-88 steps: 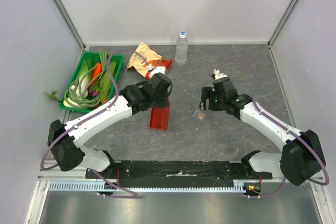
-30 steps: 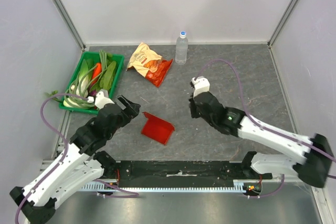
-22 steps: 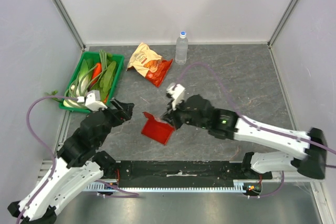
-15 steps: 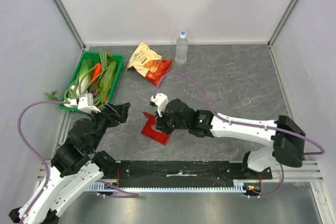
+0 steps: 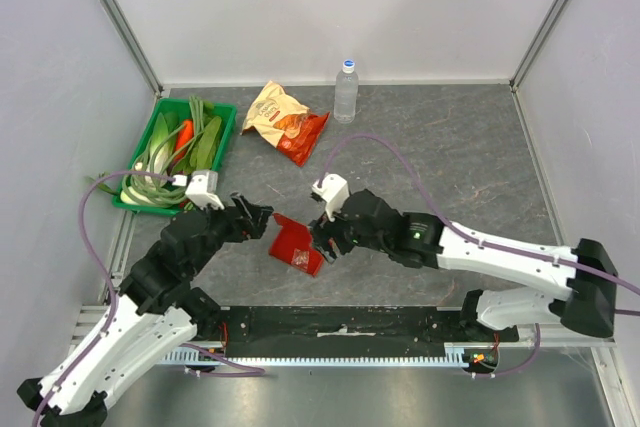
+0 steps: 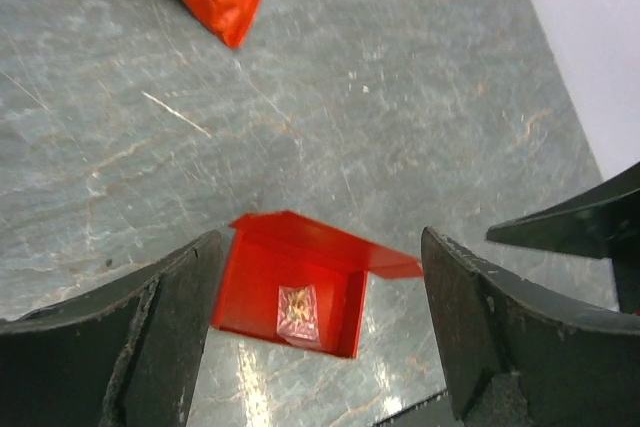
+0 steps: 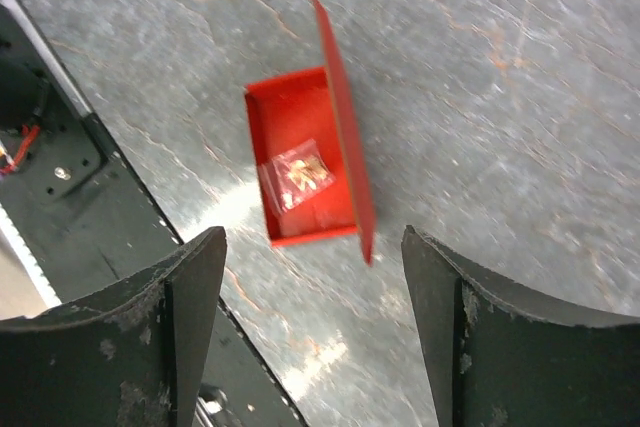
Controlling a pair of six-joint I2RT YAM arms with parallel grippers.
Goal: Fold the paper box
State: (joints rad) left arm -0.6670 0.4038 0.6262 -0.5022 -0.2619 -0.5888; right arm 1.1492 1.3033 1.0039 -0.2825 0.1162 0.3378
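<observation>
The paper box (image 5: 292, 246) is a bright red open tray with its lid flap (image 7: 343, 162) raised on one side. It lies on the table near the front edge. A small clear packet (image 7: 299, 175) rests inside it, which also shows in the left wrist view (image 6: 297, 311). My left gripper (image 5: 256, 217) is open just left of the box (image 6: 290, 297), which shows between its fingers. My right gripper (image 5: 326, 235) hovers open at the box's right side, with the box (image 7: 300, 172) below and ahead of its fingertips. Neither gripper touches the box.
A crinkled orange-and-red snack bag (image 5: 285, 119) lies at the back, beside a clear water bottle (image 5: 346, 90). A green tray (image 5: 229, 130) of vegetables stands at the left. The black mounting bar (image 5: 340, 323) runs along the near edge, close to the box.
My right gripper has opened and drawn back a little to the right from over the box. My left gripper has moved right, closer to the box's left side.
</observation>
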